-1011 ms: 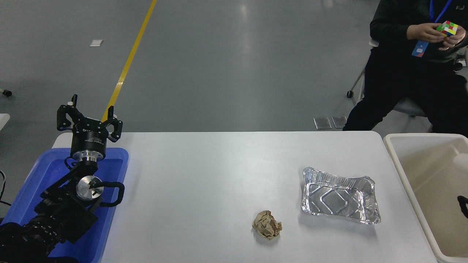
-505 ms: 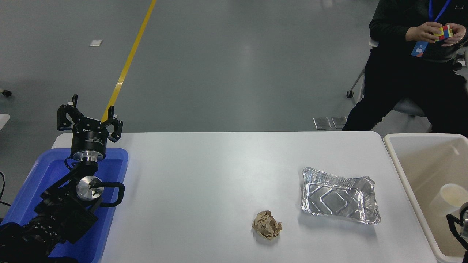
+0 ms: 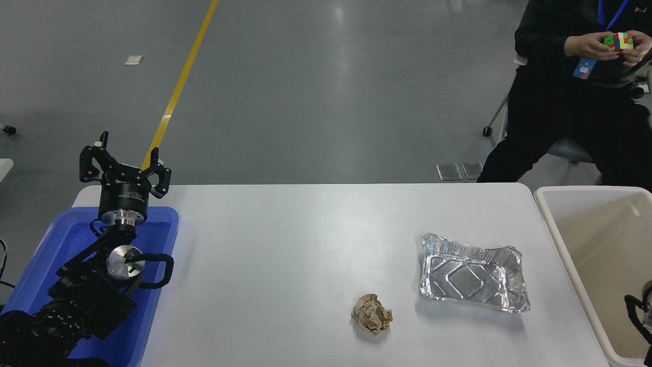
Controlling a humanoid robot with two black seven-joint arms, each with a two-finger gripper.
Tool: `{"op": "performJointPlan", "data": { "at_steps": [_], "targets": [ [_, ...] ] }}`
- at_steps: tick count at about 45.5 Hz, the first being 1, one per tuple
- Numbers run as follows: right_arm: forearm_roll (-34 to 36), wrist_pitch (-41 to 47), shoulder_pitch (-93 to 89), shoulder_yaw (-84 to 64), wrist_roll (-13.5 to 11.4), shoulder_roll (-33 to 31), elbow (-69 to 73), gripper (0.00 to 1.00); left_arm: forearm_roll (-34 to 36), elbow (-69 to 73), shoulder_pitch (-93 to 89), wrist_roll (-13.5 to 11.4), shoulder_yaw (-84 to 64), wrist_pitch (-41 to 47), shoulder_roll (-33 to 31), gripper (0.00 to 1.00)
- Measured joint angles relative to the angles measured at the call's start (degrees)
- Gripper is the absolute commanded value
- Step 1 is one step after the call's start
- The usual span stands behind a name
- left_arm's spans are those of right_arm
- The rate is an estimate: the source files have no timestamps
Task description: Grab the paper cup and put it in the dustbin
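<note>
White tabletop (image 3: 285, 255) fills about a third of the view, and everything else is placed here against the beige dustbin (image 3: 552, 224) at its right end. Half a second ago the paper cup showed inside the dustbin, low against the near wall; now no cup can be seen there, so it has probably dropped deeper or slid out of frame, though the cropped edge leaves that uncertain. That change suggests the drop is done and the task is essentially finished. Far from the dustbin, the blue tray (image 3: 56, 239) sits at the opposite end, with the left gripper (image 3: 125, 163) parked above it, fingers spread and empty. Just beside the dustbin lies the silver foil tray (image 3: 473, 275), and a little farther off the crumpled brown paper ball (image 3: 372, 313). Only a sliver of the right gripper (image 3: 643, 318) shows over the dustbin's near corner, pulling back; whether it is clenched or released cannot be told.
</note>
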Motion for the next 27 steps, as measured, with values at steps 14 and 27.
{"op": "performJointPlan", "data": {
  "at_steps": [14,27],
  "targets": [
    [-0.6,0.2,13.1,-18.0,0.0,-12.7,15.4,1.00,0.0,0.0,0.1,0.0,0.0,0.0,0.0,0.99],
    [-7.8,0.6,34.4,-37.2,0.0,-28.8,45.0,1.00,0.0,0.0,0.1,0.0,0.0,0.0,0.0,0.99]
  ]
}}
